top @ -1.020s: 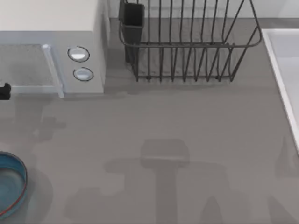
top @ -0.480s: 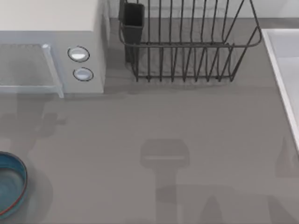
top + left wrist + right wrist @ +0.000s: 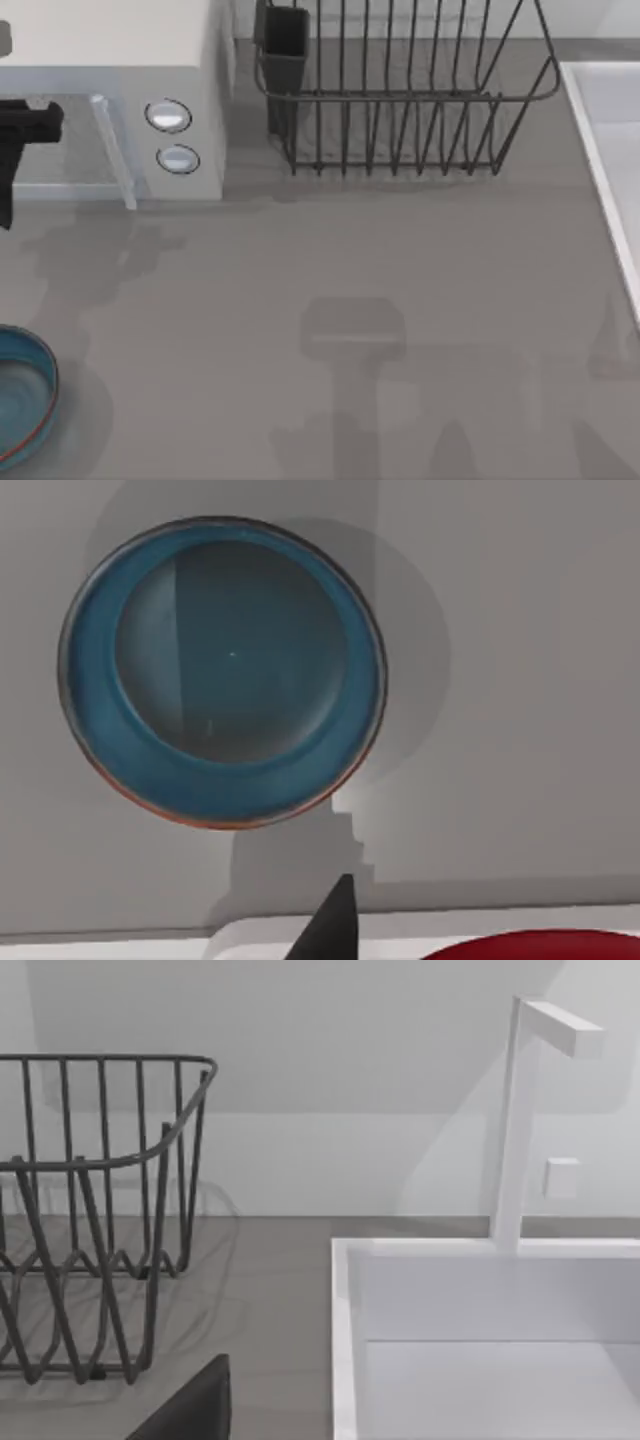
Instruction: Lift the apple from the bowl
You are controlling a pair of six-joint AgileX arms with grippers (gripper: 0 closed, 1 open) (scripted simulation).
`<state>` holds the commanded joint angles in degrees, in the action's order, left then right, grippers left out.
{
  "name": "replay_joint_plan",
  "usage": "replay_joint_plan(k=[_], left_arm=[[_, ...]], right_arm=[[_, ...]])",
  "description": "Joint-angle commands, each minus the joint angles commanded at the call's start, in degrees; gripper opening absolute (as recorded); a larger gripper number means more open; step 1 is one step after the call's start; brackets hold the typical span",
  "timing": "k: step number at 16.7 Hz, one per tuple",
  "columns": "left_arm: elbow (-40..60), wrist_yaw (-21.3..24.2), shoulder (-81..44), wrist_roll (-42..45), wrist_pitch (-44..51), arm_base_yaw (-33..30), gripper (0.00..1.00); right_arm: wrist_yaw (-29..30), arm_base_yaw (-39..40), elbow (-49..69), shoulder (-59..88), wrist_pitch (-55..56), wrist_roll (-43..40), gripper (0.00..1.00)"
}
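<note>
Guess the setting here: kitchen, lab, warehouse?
Likely a kitchen counter, rendered. A microwave with two round dials sits at the back left, a wire dish rack stands beside it, and a white sink with a faucet lies at the right. A blue bowl rests on the counter.

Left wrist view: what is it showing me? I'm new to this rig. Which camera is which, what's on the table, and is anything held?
Two AgileX arms work at a table, each ending in a two-finger hand. The top view looks down from above. The left arm is the dark shape at the left edge, over a microwave. A rack stands at the back, a sink at the right, and the bowl at lower left. The left wrist view rides on that arm and looks down into the bowl, which is empty. The red curve at its edge is the apple, beside the hand's fingertip, so it seems held. The right wrist view, on the idle right arm, faces rack and sink.
</note>
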<state>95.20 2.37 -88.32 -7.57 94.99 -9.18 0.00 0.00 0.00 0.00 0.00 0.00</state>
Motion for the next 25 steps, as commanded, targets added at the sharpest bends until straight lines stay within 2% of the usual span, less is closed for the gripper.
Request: replay_joint_plan(k=[6, 9, 11, 18, 25], left_arm=[[1.0, -1.6, -12.7, -24.0, -9.8, -23.8, 0.0], [0.7, -2.2, -16.8, -31.2, -14.1, -31.0, 0.0], [0.5, -2.3, -17.8, -32.9, -15.5, -32.7, 0.0], [-1.7, -2.2, -18.1, -32.8, -17.6, -32.5, 0.0], [-17.1, -2.3, -20.9, -32.7, -36.6, -32.5, 0.0]], right_arm=[[0.0, 0.0, 0.0, 0.0, 0.0, 0.0, 1.0], [0.0, 0.0, 0.0, 0.0, 0.0, 0.0, 1.0], [0.0, 0.0, 0.0, 0.0, 0.0, 0.0, 1.0], [0.0, 0.0, 0.0, 0.0, 0.0, 0.0, 1.0], [0.0, 0.0, 0.0, 0.0, 0.0, 0.0, 1.0]])
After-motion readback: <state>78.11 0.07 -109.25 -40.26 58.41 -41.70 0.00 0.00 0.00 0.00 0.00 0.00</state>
